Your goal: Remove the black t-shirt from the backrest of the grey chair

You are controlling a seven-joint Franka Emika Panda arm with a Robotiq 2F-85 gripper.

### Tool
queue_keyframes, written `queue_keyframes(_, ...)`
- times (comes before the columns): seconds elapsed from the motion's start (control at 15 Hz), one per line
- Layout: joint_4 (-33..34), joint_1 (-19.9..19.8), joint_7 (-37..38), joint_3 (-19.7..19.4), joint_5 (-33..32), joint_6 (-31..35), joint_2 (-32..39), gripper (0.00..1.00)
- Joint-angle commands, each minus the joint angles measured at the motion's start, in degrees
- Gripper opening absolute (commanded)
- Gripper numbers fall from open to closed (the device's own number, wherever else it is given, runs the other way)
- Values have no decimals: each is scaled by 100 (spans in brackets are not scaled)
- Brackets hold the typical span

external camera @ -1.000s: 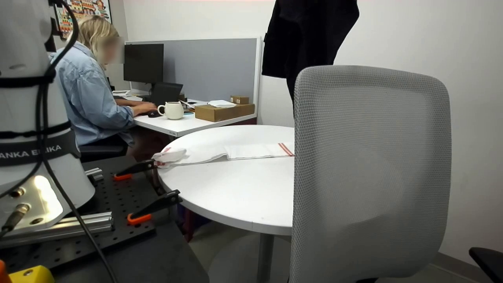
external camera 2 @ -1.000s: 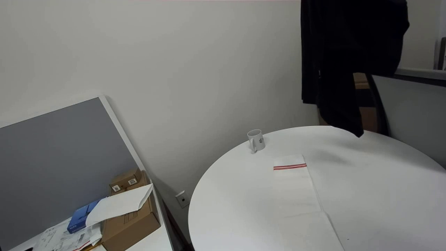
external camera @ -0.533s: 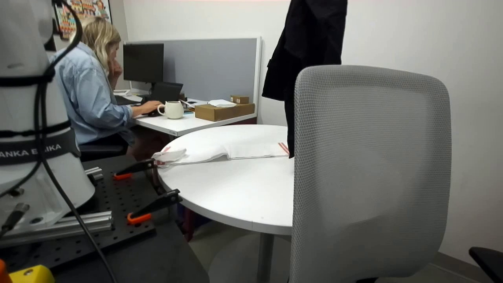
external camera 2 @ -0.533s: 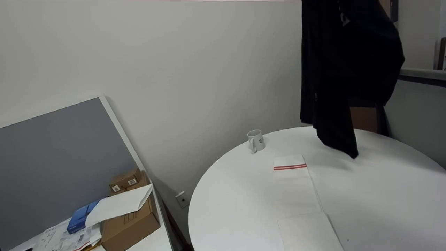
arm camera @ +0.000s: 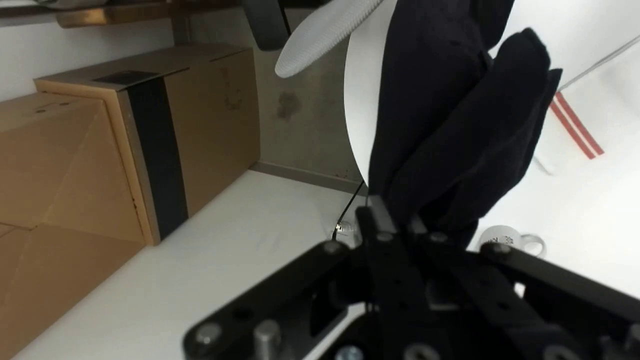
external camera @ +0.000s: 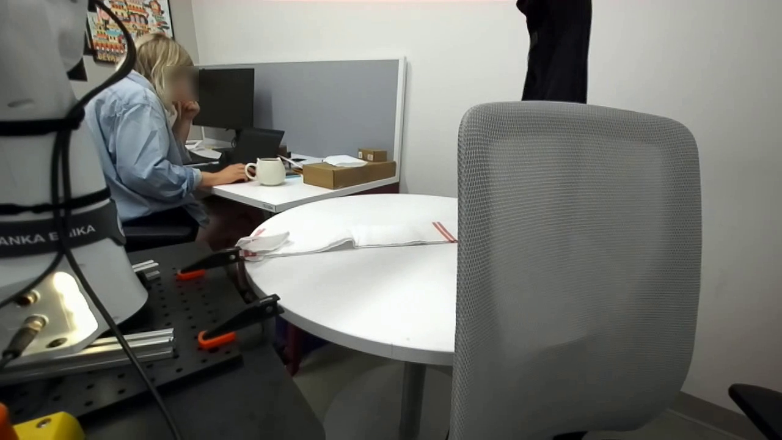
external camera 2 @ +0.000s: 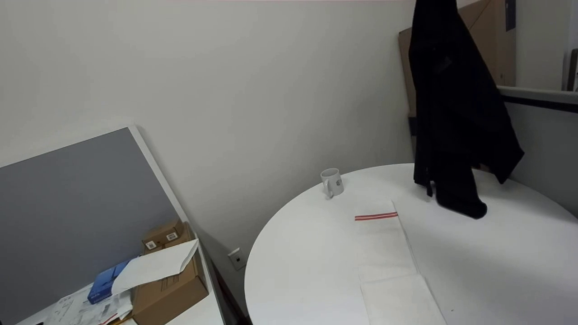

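Note:
The black t-shirt (external camera 2: 456, 104) hangs limp and bunched in an exterior view, its lower end close over the round white table. In an exterior view its upper part (external camera: 559, 55) shows above the backrest (external camera: 577, 256) of the grey chair; the rest is hidden behind it. In the wrist view the t-shirt (arm camera: 450, 115) hangs from my gripper (arm camera: 399, 222), whose fingers are nearly together with the cloth between them. A grey edge of the chair (arm camera: 320, 37) shows there apart from the cloth. The gripper is out of view in both exterior views.
The round white table (external camera: 354, 305) carries a white towel with red stripes (external camera 2: 384, 253) and a white mug (external camera 2: 332, 182). Large cardboard boxes (arm camera: 210, 130) stand by the wall. A person (external camera: 143, 134) sits at a desk (external camera: 275, 194). Clamps (external camera: 244, 318) hold the robot's base plate.
The t-shirt has come down nearer the table and, lastly, shifted right in both exterior views. It hangs narrower, and more of the boxes behind shows. The chair has not moved.

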Motion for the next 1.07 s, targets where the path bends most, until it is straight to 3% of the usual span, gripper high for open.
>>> queue_keyframes(0.0, -1040, 111, 367, -33, -255, 476, -257, 1)
queue_keyframes(0.53, -3508, 221, 960, 20, -338, 1504, -939, 1)
queue_keyframes(1.0, -5602, 165, 782, 165, -556, 2585, -1832, 1)
